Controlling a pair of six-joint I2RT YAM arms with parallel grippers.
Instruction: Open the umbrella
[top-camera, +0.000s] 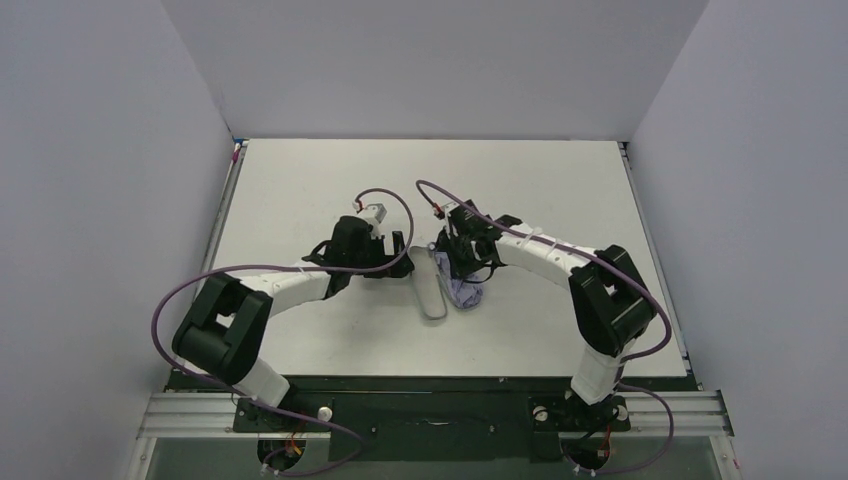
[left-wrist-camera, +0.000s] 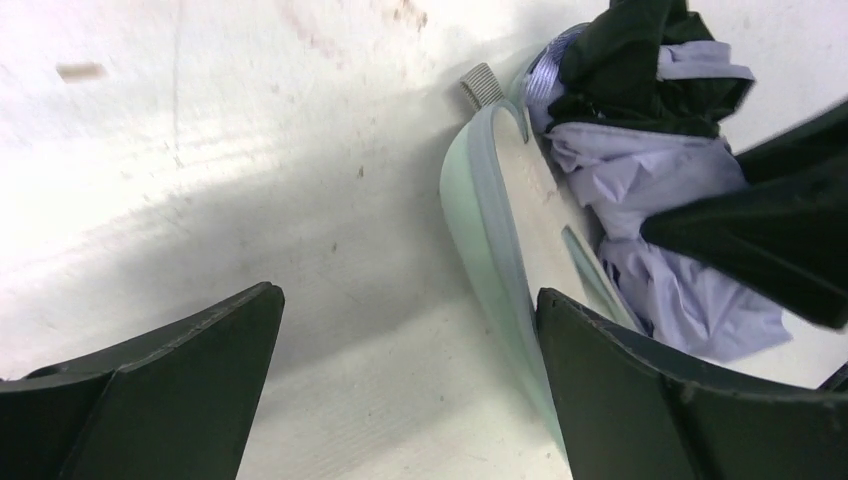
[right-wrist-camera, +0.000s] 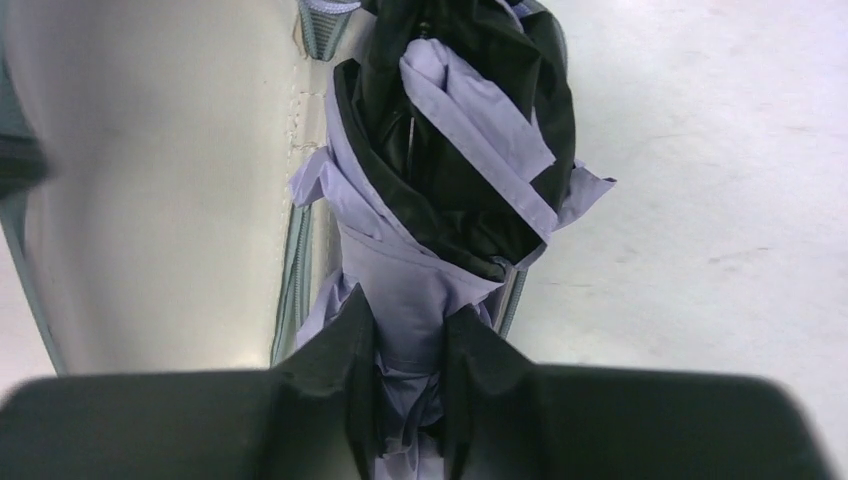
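Note:
The umbrella (right-wrist-camera: 460, 150) is folded, a bundle of pale lavender fabric with black folds, lying in the open pale green case (left-wrist-camera: 480, 220) mid-table. My right gripper (right-wrist-camera: 412, 310) is shut on the lavender fabric around the bundle's middle. In the top view it stands over the umbrella (top-camera: 466, 293). My left gripper (left-wrist-camera: 407, 295) is open just left of the case, with bare table between its fingers and its right finger against the case's edge. The umbrella's shaft and handle are hidden.
The case's lid (right-wrist-camera: 150, 200) lies open to the left of the umbrella, with a grey zip pull (left-wrist-camera: 481, 86) at its far end. White walls enclose the table (top-camera: 560, 190) on three sides. Both arms meet near the table's middle.

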